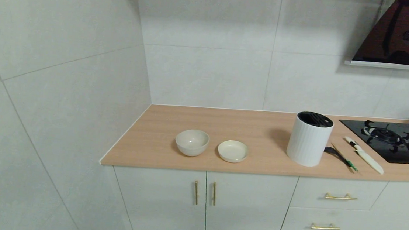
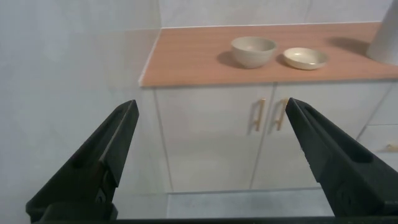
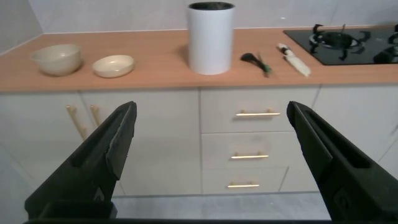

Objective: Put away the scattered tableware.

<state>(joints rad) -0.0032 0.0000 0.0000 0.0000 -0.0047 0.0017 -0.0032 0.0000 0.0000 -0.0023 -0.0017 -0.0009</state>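
Sitting on the wooden counter point(image 1: 262, 125) were all the dishes and tools. A round bowl point(image 1: 191, 142) stood near the counter's left end. A small flat dish point(image 1: 233, 151) lay just beside it on the right, not touching it. Farther right stood a tall white holder point(image 1: 308, 143) with a black top. Next to the holder lay a dark spoon point(image 1: 334, 152), and beside that a white knife point(image 1: 364, 155), close to the black stove point(image 1: 391, 138). Under the counter were two white doors point(image 1: 167, 204) with gold handles and some drawers point(image 1: 312, 198). The left gripper point(image 2: 211, 106) hung facing the doors, well apart from the bowl, with its two fingers spread wide and nothing between them. The right gripper point(image 3: 211, 109) hung facing the drawers, its fingers spread wide too, holding nothing.
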